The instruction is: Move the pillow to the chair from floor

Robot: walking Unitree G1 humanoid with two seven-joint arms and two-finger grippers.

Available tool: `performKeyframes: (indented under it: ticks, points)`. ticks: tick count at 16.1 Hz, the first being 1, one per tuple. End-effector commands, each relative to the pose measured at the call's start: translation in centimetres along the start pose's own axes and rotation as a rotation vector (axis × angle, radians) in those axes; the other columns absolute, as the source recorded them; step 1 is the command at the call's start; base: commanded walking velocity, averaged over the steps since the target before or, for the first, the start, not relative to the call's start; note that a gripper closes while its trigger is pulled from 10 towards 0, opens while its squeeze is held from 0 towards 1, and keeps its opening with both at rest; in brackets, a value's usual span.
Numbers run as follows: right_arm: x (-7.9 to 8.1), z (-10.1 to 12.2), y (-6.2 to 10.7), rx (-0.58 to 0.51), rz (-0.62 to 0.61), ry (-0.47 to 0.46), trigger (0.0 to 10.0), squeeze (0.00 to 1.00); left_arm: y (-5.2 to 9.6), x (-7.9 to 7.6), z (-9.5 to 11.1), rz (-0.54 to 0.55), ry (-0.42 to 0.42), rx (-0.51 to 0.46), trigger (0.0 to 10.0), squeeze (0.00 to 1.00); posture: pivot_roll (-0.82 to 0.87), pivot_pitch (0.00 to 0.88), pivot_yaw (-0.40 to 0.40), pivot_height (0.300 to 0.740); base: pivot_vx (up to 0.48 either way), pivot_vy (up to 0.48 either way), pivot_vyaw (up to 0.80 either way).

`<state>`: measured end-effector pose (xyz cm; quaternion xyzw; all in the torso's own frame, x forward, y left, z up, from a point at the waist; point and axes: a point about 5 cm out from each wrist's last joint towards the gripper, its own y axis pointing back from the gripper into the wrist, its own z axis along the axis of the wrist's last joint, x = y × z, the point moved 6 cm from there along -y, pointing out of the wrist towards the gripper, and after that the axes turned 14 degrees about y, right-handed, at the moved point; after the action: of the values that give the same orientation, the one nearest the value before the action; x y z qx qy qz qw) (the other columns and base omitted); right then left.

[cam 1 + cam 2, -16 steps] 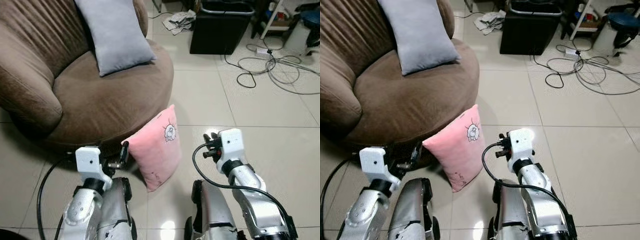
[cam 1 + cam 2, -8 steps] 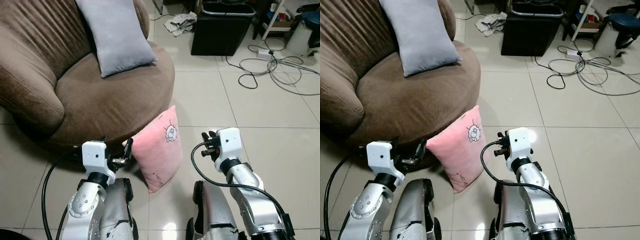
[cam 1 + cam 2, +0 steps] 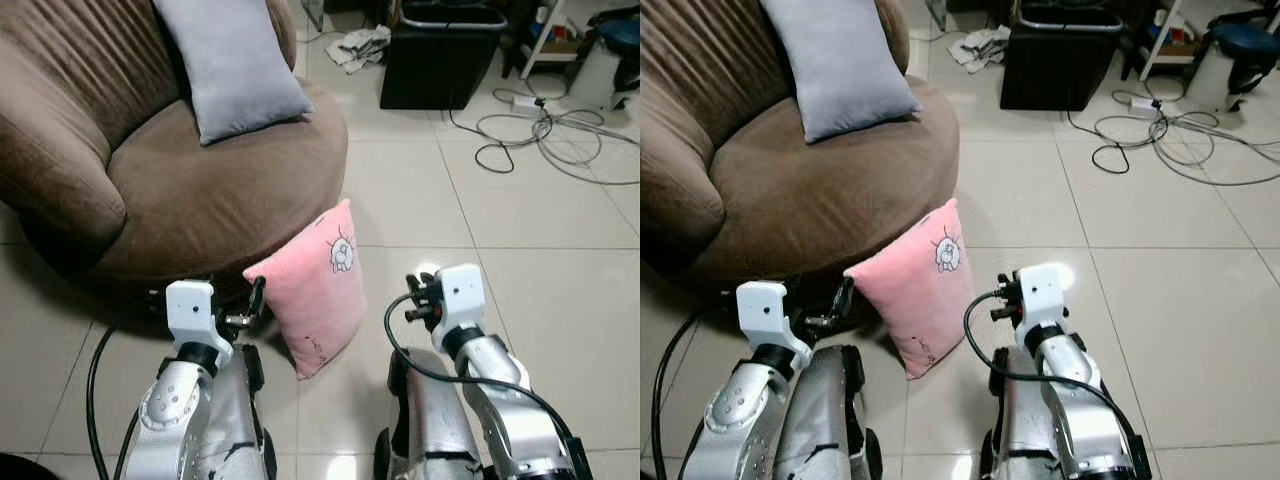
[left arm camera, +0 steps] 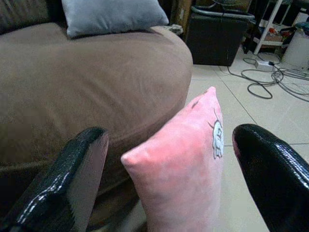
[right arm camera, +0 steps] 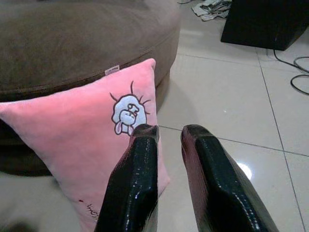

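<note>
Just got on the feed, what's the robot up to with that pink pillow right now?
The pink pillow stands on edge on the tile floor, leaning against the front of the brown chair. The left gripper is open with a finger on each side of the pillow's corner, not yet closed on it. The right gripper is shut, pointed at the pillow's face. A grey cushion sits on the chair.

No readable words or numbers, small dark lettering near the lower corner of the pink pillow (image 3: 312,296) too small to read, white tag on its edge blank
</note>
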<state>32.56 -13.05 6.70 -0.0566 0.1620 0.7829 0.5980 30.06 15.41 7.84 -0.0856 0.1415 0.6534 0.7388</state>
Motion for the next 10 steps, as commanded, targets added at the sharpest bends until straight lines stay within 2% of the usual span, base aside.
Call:
performKeyframes:
  ticks: [1, 2, 4, 7, 8, 9, 10]
  points:
    - [-0.3, 0.2, 0.2, -0.011, -0.002, 0.004, 10.0, 0.0, -0.1, 0.2, -0.4, 0.017, 0.015, 0.017, 10.0, 0.0, 0.04, 0.126, 0.003, 0.507, 0.0, 0.0, 0.0]
    - [-0.3, 0.2, 0.2, -0.011, -0.001, 0.005, 10.0, 0.0, -0.2, 0.2, -0.5, 0.016, 0.017, 0.019, 10.0, 0.0, 0.04, 0.126, 0.003, 0.507, 0.0, 0.0, 0.0]
    - [-0.3, 0.1, 0.5, -0.002, 0.014, 0.017, 10.0, 0.0, -1.3, 0.3, -0.6, 0.024, 0.024, 0.027, 10.0, 0.0, 0.04, 0.132, -0.018, 0.507, 0.0, 0.0, 0.0]
    - [-0.2, 0.0, 0.7, 0.002, 0.028, 0.022, 10.0, 0.0, -3.1, 0.0, -0.7, 0.018, 0.082, 0.05, 10.0, 0.0, 0.03, 0.145, -0.03, 0.507, 0.0, 0.0, 0.0]
    - [-0.1, -0.1, 1.0, 0.005, 0.031, 0.023, 10.0, 0.0, -4.1, -0.1, -0.9, 0.013, 0.137, 0.065, 10.0, 1.0, 0.03, 0.159, -0.032, 0.507, 0.0, 0.0, 0.0]
    - [-0.1, -0.1, 1.2, 0.007, 0.034, 0.023, 10.0, 0.0, -4.7, -0.1, -1.1, 0.017, 0.161, 0.076, 10.0, 1.0, 0.02, 0.164, -0.032, 0.507, 0.0, 0.0, 0.0]
    - [0.0, -0.1, 1.5, 0.009, 0.038, 0.025, 10.0, 0.0, -6.0, -0.2, -1.4, 0.015, 0.214, 0.094, 10.0, 1.0, 0.01, 0.18, -0.03, 0.507, 0.0, 0.0, 0.0]
